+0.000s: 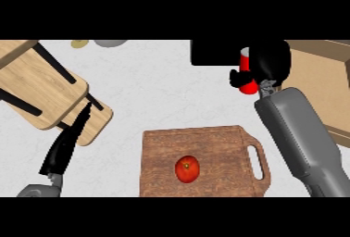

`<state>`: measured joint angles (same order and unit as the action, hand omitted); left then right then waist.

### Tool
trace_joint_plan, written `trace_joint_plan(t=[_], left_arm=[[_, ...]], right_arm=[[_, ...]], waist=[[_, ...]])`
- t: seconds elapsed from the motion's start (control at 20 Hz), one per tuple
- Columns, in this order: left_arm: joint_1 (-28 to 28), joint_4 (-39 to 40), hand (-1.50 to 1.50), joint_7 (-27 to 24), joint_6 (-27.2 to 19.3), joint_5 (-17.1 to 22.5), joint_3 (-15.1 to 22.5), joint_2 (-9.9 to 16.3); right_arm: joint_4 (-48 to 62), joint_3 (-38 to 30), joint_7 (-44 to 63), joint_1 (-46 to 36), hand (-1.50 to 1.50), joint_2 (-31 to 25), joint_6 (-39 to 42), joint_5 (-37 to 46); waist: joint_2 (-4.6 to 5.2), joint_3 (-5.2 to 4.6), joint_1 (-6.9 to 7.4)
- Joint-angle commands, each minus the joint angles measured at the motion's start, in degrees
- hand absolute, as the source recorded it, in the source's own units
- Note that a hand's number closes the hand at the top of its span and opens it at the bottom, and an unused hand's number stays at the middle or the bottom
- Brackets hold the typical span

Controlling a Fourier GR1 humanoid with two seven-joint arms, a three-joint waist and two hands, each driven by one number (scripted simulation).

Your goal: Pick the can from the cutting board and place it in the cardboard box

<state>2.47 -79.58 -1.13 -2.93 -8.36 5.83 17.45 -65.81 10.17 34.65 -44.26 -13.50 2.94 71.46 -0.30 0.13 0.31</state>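
My right hand (268,62) is curled round a red can (246,70) with a pale top, and holds it in the air at the upper right, left of the cardboard box (321,83). The hand hides much of the can. The brown cutting board (205,143) lies at the lower middle, well below the can. My left hand (65,148) stays at the lower left with its fingers straight, pointing up toward a wooden rack.
A red tomato (187,168) sits on the cutting board. A wooden rack with black bars (48,88) fills the upper left. A black block (215,52) lies at the top, beside the can. A small yellow thing (80,44) and a grey one (110,42) lie at the far edge.
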Motion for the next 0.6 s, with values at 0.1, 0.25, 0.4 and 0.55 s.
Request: trace_joint_plan(t=[0.1, 0.25, 0.4, 0.55], left_arm=[[4.1, 0.8, 0.00, 0.4, 0.3, -0.5, -1.2, 0.2], [4.0, 2.3, 0.00, 0.0, -1.2, -1.8, -0.3, -2.0], [5.6, 3.3, 0.00, 0.2, 0.3, -1.2, -1.2, -1.3], [4.3, 5.3, 0.00, -2.9, 0.1, -1.9, -1.8, -1.3]], right_arm=[[-9.3, -5.2, 6.3, -0.5, 1.50, -4.1, 5.8, -0.1], [-12.6, -8.4, 5.4, -0.5, 1.50, -9.1, 9.3, -0.9], [-12.7, -12.0, 7.0, -2.9, 1.50, -9.5, 7.8, -1.3], [-15.7, -15.1, 5.2, 0.6, 1.50, -13.4, 12.1, -3.7]], waist=[[0.04, -0.16, -1.22], [0.11, -0.16, -1.29], [0.28, -0.16, -0.94], [0.23, -0.16, -1.08]])
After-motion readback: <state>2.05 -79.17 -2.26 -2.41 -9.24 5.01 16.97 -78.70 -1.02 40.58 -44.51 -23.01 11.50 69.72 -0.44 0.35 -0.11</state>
